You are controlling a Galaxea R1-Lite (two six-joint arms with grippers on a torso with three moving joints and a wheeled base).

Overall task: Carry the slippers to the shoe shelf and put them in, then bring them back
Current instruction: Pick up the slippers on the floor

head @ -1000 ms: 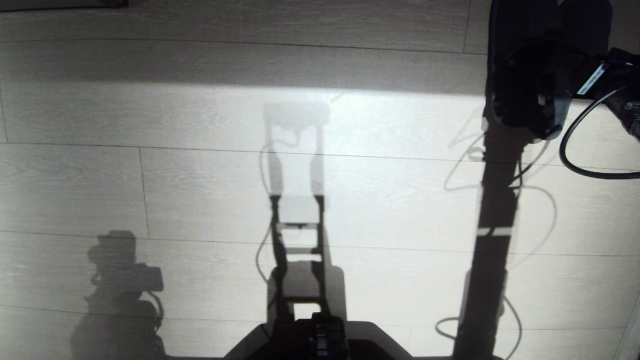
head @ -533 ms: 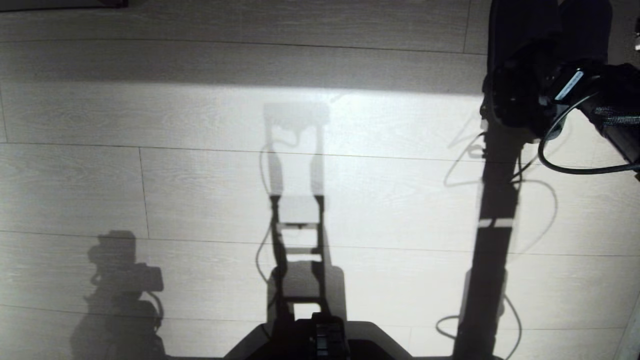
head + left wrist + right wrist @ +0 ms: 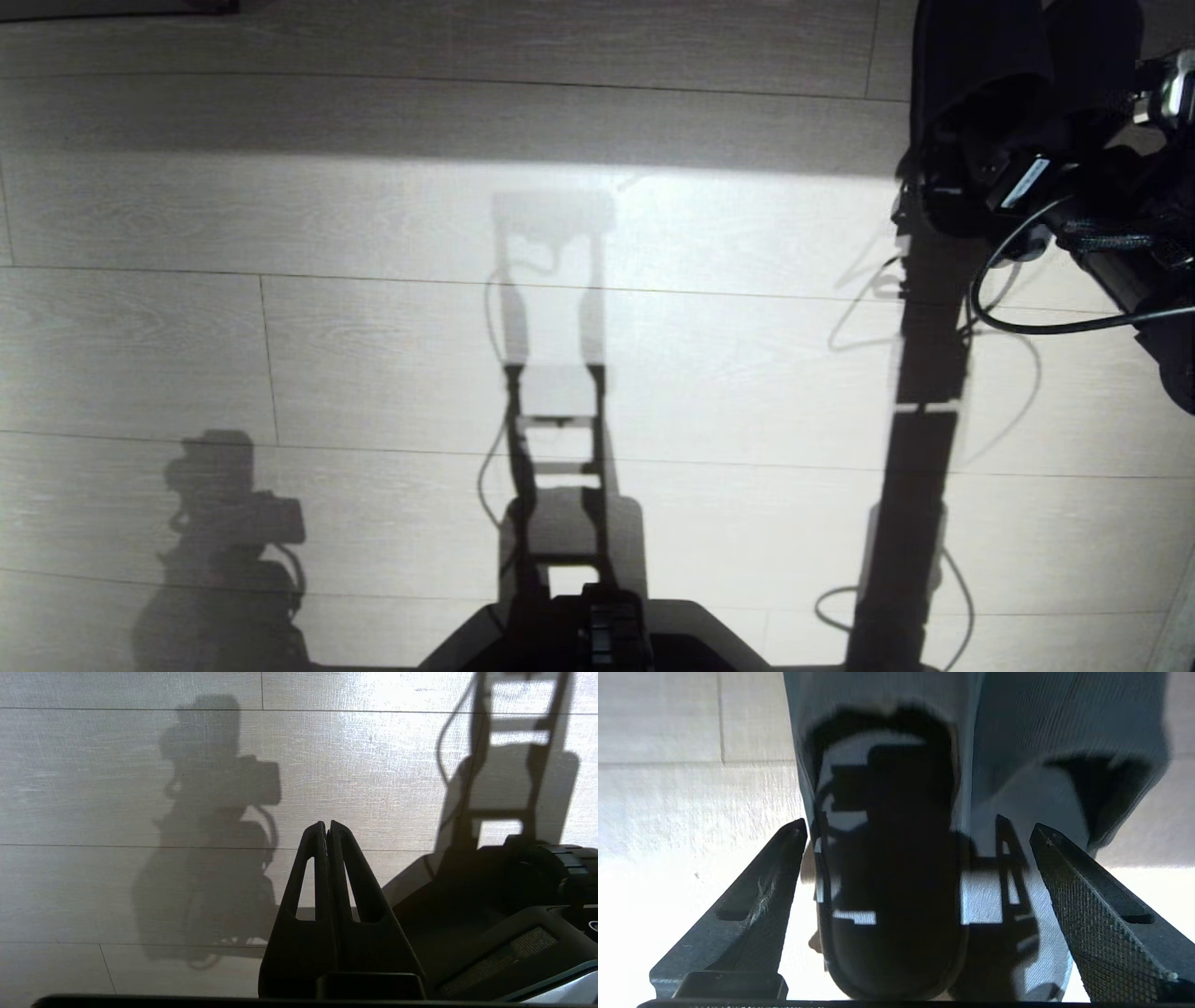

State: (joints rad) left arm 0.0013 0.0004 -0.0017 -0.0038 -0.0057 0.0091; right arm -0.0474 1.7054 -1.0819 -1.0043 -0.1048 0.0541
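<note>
Pale plank floor [image 3: 373,355] fills the head view, crossed by my own shadows; no shoe shelf appears in any view. The slippers [image 3: 971,742] lie side by side on that floor at my far right, heels toward my right gripper [image 3: 915,826], whose fingers stand spread wide on either side of the pair's heel ends — touching neither, as far as I can see. My left gripper [image 3: 327,828] hangs parked over bare floor beside the base, fingers pressed together on nothing. Judged from this layout, the pair rests unheld on open floor — which leg of the trip this is, I cannot tell.
</note>
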